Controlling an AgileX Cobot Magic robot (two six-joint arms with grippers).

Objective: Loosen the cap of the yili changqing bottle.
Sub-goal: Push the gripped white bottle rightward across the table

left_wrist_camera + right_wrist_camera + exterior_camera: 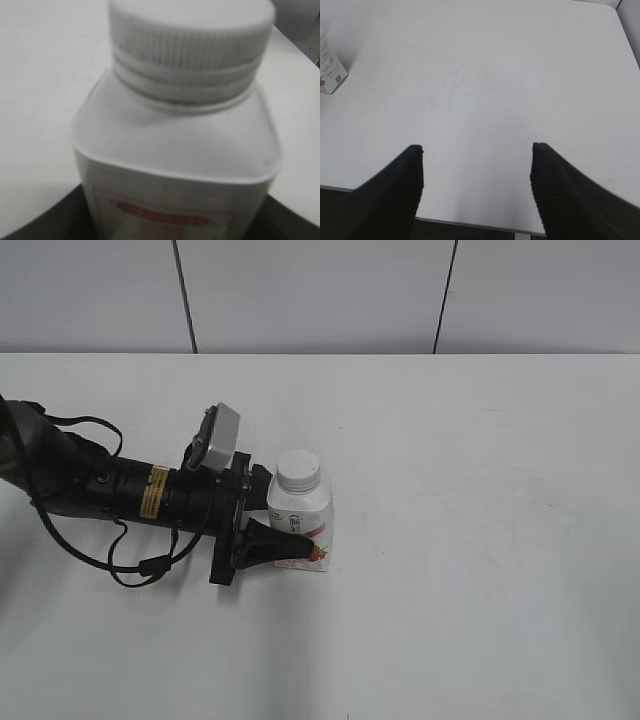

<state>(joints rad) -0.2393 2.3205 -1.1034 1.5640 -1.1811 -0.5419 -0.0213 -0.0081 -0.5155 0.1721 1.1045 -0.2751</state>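
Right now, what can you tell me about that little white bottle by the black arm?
The yili changqing bottle stands upright on the white table: squarish white plastic body, sloping shoulders, pink-red strawberry label low down. Its ribbed white cap is still on. The left tool closes around its lower body from the left.

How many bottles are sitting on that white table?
1. The yili changqing bottle stands upright left of the table's centre, white cap on, with the left gripper around its lower body. Nothing suggests another is hidden.
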